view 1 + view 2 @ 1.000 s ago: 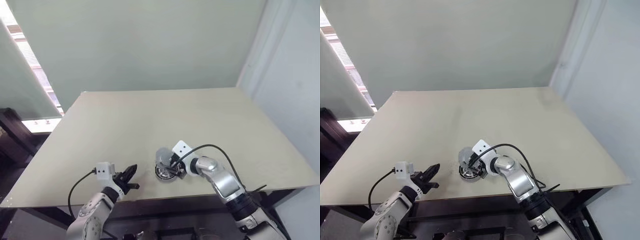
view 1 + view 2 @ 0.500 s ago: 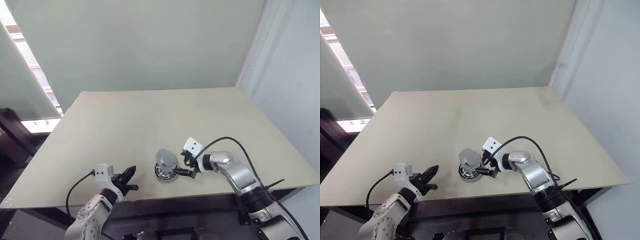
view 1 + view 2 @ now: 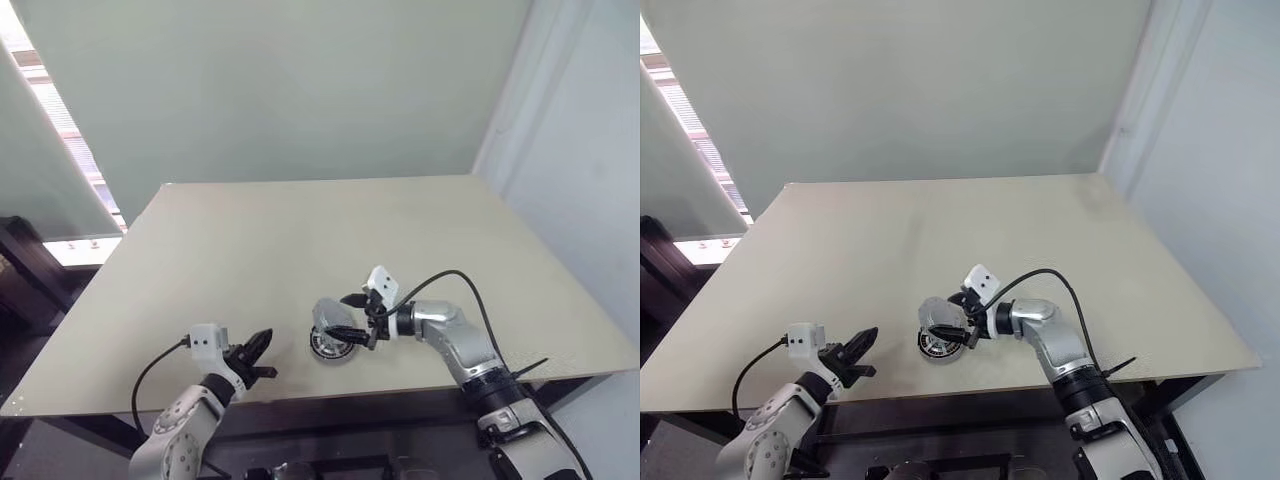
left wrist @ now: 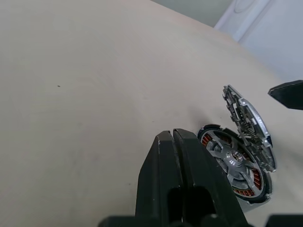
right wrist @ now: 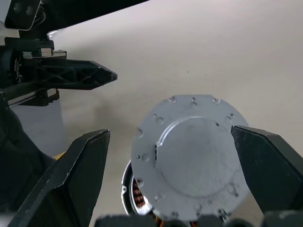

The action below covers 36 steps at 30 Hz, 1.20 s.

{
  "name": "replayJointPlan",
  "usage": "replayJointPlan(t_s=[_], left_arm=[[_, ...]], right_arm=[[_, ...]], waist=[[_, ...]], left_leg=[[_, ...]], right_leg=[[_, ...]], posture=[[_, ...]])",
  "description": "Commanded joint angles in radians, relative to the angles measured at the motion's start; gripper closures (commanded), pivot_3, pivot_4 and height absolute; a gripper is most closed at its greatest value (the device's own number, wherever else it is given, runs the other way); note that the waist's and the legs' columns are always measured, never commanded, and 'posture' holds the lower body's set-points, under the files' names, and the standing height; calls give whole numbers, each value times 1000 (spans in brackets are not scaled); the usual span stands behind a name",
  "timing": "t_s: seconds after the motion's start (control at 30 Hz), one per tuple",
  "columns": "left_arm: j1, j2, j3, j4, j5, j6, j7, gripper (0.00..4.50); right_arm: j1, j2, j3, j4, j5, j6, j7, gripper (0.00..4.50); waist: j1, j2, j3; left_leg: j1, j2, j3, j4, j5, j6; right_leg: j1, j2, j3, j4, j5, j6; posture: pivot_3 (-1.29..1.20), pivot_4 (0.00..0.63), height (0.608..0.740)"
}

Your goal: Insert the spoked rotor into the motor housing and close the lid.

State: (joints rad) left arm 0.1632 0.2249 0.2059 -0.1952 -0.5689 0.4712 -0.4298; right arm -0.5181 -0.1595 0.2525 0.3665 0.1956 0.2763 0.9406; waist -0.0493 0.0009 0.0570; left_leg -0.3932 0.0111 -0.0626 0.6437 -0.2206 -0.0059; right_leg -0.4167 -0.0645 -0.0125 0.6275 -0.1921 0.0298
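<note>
While the lid stands tilted, the spoked rotor sits inside the motor housing.

Motor housing mostly behind lid.

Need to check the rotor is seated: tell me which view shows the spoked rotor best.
The left wrist view: the spoked rotor sits in the motor housing, spokes and hub plain, with the lid standing tilted above it. The right wrist view has the lid covering it; the eye views show it too small to read.
</note>
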Motion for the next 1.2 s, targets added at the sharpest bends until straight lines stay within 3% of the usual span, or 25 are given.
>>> replayJointPlan(t_s=[0.03,0.67,0.83,1.2], left_arm=[[-7,13,5,-54,-15,1,-9,4491],[2,17,9,-84,-17,18,4,4491],[4,18,9,-86,-18,20,3,4500],[-2,15,2,-83,-16,23,3,4500]], right_arm=[[-51,20,-16,45,-8,-69,-8,0],[-110,49,-8,256,-69,-190,9,0],[-109,56,-11,263,-77,-198,12,1224],[-127,33,23,235,-107,-143,43,1241]], waist=[[0,0,0],[0,0,0],[0,0,0],[0,0,0]], left_leg=[[0,0,0,0,0,0],[1,0,0,0,0,0],[1,0,0,0,0,0],[1,0,0,1,0,0]], right_leg=[[0,0,0,0,0,0],[0,1,1,2,0,0],[0,1,1,3,0,0],[0,1,1,3,0,0]], posture=[[0,0,740],[0,0,740],[0,0,740],[0,0,740]])
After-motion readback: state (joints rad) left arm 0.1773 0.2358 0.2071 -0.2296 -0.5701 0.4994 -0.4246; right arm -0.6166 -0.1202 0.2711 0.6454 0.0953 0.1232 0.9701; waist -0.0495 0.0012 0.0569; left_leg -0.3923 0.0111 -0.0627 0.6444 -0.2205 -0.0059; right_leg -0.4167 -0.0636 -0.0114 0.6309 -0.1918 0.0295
